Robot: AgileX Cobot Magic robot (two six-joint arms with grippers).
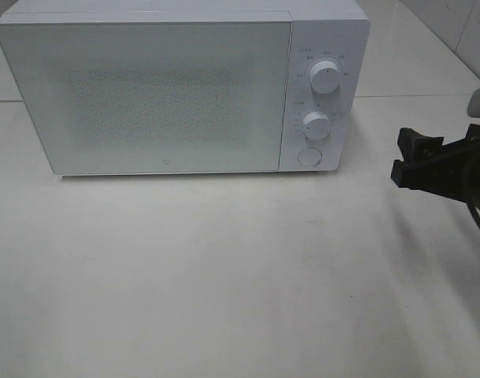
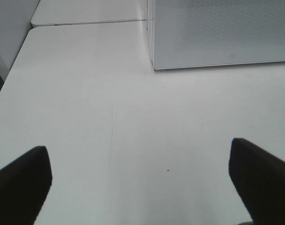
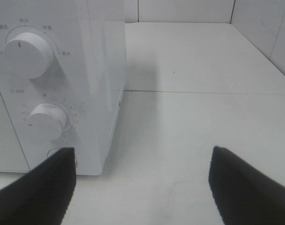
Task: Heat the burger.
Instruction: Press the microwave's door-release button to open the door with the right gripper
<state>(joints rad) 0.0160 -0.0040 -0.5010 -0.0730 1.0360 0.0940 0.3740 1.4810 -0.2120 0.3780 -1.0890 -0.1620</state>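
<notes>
The burger is out of view in all three views. A white microwave point(image 1: 145, 94) stands at the back of the table with its door shut. My right gripper point(image 1: 409, 157) hovers open and empty to the right of the microwave's control panel. In the right wrist view the right gripper point(image 3: 142, 183) faces the panel's side, with the upper knob point(image 3: 27, 54) and lower knob point(image 3: 47, 121) ahead. My left gripper point(image 2: 140, 180) is open and empty over bare table, in front of the microwave's left corner point(image 2: 217, 33).
The control panel carries an upper knob point(image 1: 325, 76), a lower knob point(image 1: 316, 124) and a round button point(image 1: 308, 156). White table point(image 1: 224, 276) stretches in front of the microwave. A tiled wall point(image 3: 264, 28) rises at the back right.
</notes>
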